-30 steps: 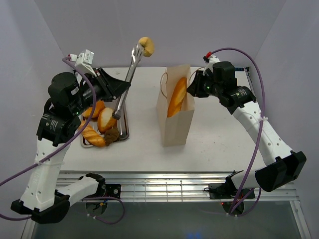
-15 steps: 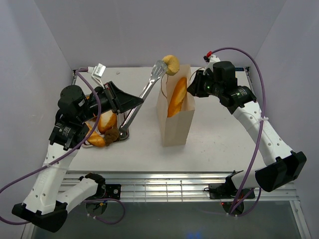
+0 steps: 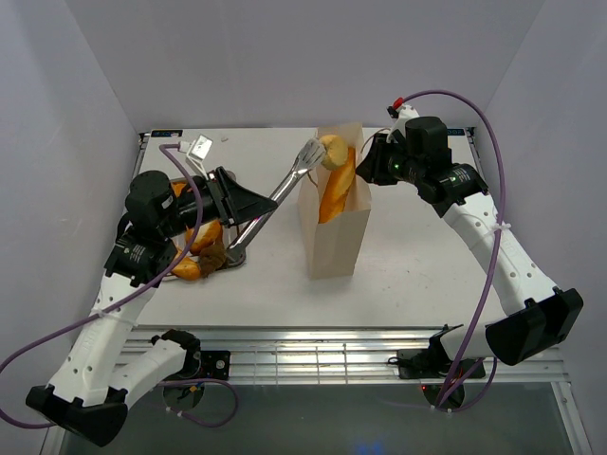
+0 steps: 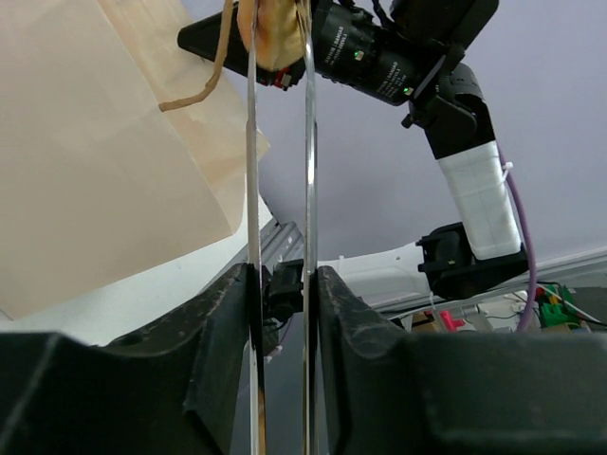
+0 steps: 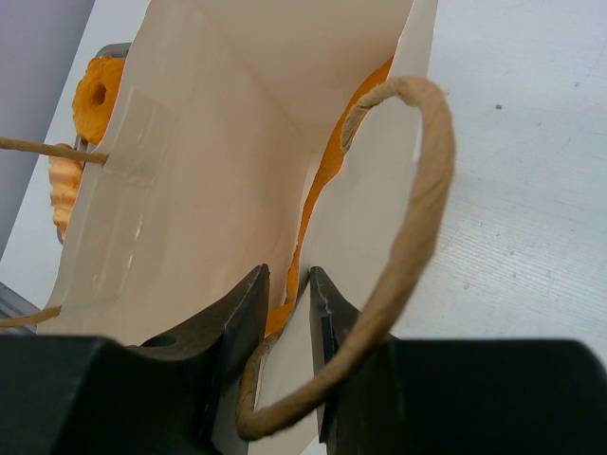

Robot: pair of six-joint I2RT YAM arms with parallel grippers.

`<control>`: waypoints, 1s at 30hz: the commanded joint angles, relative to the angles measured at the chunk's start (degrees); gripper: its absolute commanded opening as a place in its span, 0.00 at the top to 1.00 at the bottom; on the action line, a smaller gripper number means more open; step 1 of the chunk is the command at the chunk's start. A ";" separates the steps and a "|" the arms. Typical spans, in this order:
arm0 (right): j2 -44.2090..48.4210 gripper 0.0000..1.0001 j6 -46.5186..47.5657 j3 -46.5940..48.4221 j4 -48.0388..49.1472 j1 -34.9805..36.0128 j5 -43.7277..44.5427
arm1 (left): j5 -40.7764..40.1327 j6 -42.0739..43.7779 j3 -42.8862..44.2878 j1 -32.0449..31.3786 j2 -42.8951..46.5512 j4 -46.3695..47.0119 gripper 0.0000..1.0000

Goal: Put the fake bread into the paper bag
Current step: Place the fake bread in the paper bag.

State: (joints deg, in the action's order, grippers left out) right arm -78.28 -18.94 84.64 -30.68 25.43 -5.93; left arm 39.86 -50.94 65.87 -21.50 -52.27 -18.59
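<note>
The paper bag (image 3: 332,242) stands upright mid-table with a long baguette (image 3: 334,190) leaning inside it. My left gripper (image 3: 248,204) is opening on the silver tongs (image 3: 289,175). The tongs' tips hold an oval roll (image 3: 331,150) right at the bag's mouth. In the left wrist view the two tong arms (image 4: 308,142) run up between my fingers (image 4: 223,322) to the roll (image 4: 275,28), beside the bag (image 4: 95,171). My right gripper (image 5: 287,284) is shut on the bag's rim (image 5: 365,246), next to its cord handle (image 5: 422,218). The baguette (image 5: 322,190) shows inside.
A steel tray (image 3: 237,248) at the left holds more bread pieces (image 3: 194,232). The right wrist view shows a ring donut (image 5: 95,95) and another piece (image 5: 62,180) past the bag. White walls close in the table on three sides.
My left arm has swung the tongs and roll right and down, from high over the table's back to the bag's mouth. The right arm has not moved.
</note>
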 commanded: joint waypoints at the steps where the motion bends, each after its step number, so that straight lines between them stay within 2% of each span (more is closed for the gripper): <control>1: 0.41 0.70 0.66 2.46 0.09 0.23 0.57 | -0.83 0.57 -1.17 -0.21 1.12 2.15 0.55; 6: 0.32 0.70 0.75 2.81 -0.09 0.23 0.66 | -1.01 0.93 -2.67 -0.39 0.94 2.15 0.50; 11: 0.32 0.70 0.83 2.64 -0.17 0.23 0.66 | -1.45 1.37 -2.50 -0.39 1.12 2.07 0.51; 15: 0.41 0.70 0.83 2.28 -0.09 0.23 0.57 | -2.59 2.24 -0.04 -0.48 2.08 1.45 0.56; 19: 0.59 0.70 0.92 2.11 0.00 0.23 0.66 | -3.55 4.18 7.67 -0.39 1.38 -1.79 0.56; 22: 0.67 0.70 1.01 2.11 0.00 0.23 0.75 | -6.97 6.89 12.43 -0.39 0.59 -7.15 0.56; 26: 0.85 0.70 1.27 1.93 0.00 0.23 0.92 | -16.19 11.55 22.70 -0.39 -0.55 -16.64 0.55; 30: 0.94 0.70 1.36 1.76 0.00 0.23 1.01 | -29.09 16.12 27.38 -0.39 -1.78 -27.18 0.54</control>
State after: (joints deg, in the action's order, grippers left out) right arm -78.28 -18.79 84.66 -31.53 25.43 -5.69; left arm 23.09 -40.03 90.19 -21.65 -53.06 -35.03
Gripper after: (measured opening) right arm 0.303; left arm 0.459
